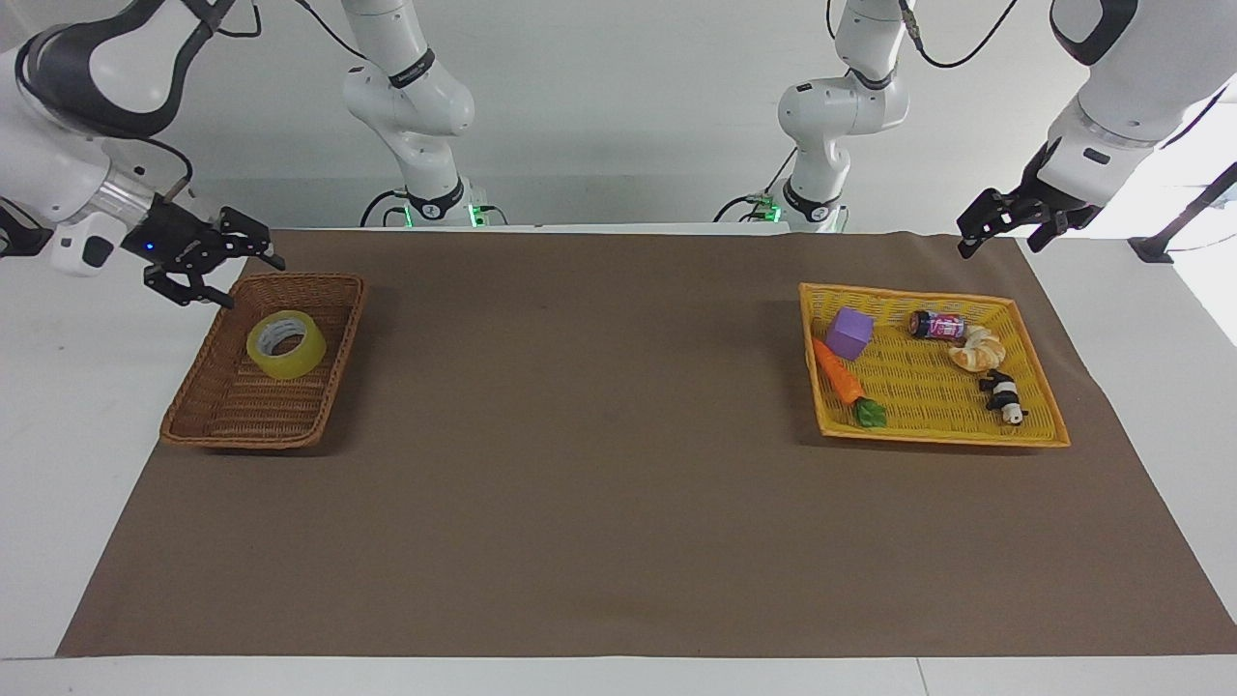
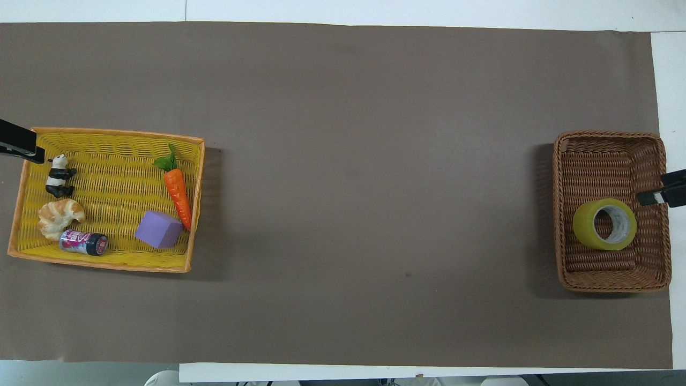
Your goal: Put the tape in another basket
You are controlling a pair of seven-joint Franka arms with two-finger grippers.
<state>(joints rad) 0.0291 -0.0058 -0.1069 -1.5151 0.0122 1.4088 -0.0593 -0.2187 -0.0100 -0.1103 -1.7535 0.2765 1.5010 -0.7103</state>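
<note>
A brown mat covers the white table. The tape point(image 1: 285, 345) lies loose in the basket point(image 1: 217, 425) at the right arm's end, so the move looks done. The right gripper point(image 1: 228, 273) hangs empty, fingers spread, over the basket's rim; the left gripper point(image 1: 1001, 220) waits spread high by the yellow tray's corner near the panda.

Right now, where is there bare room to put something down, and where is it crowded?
Most free: the brown mat between the brown basket and the yellow basket. Inside the brown basket, the floor farther from the robots than the tape is bare. The yellow basket is crowded along its edges by the carrot, purple block, can, croissant and panda; only its middle is bare.
</note>
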